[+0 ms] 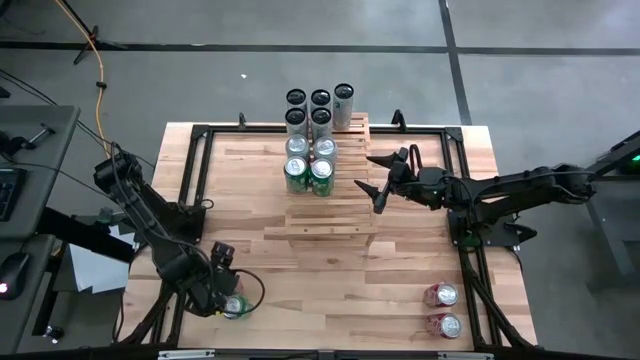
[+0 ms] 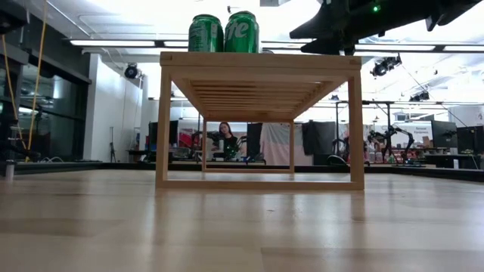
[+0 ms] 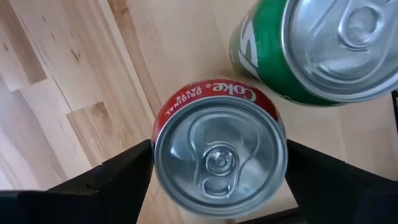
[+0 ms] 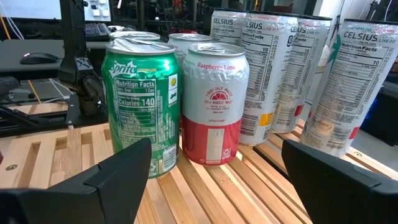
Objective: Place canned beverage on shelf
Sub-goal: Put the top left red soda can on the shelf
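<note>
The left gripper (image 3: 217,186) is straddling a red can (image 3: 219,158), fingers wide, contact hidden; the right gripper (image 1: 372,172) is gaping beside the shelf (image 1: 330,215).

A red Coke can (image 3: 219,152) with silver top, green Sprite cans (image 4: 138,102), and perhaps white-and-red raspberry-lime can (image 4: 214,102).

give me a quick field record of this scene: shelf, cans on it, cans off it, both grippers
shelf: pale wood slat rack at table centre
cans on shelf: a cluster at its far end, green Sprite can and Raspberry Lime can nearest the right gripper, Celsius cans behind
cans off shelf: two red cans at near right
left gripper: near left corner, open around Coke can, green can beside it
right gripper: open, beside the shelf cans, empty
</note>
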Motion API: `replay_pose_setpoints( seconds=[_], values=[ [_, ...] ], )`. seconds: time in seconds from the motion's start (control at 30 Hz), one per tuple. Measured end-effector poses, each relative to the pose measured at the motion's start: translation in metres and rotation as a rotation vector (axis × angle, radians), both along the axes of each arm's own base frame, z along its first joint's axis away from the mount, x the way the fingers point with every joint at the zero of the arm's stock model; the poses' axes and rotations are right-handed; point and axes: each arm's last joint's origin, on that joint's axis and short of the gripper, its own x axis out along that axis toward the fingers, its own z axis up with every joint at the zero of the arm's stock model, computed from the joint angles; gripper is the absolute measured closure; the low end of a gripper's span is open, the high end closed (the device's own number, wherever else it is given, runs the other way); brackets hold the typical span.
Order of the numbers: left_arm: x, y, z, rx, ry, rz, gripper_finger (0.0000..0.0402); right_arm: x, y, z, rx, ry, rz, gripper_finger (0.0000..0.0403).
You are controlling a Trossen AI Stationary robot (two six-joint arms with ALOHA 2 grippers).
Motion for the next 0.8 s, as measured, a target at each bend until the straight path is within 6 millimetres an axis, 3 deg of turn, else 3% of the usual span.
replay_pose_setpoints(
  seconds=[0.6, 0.8],
  values=[
    [0.0024, -0.0002, -0.0096, 0.012, -0.067, 0.011, 0.0074, 0.0000, 0.0000, 0.0000, 0.000, 0.000, 0.000, 0.0057],
    [0.0051, 0.0035, -0.0086, 0.008, -0.061, 0.037, 0.0104, 0.0000, 0.0000, 0.0000, 0.000, 0.000, 0.000, 0.0057]
  ],
)
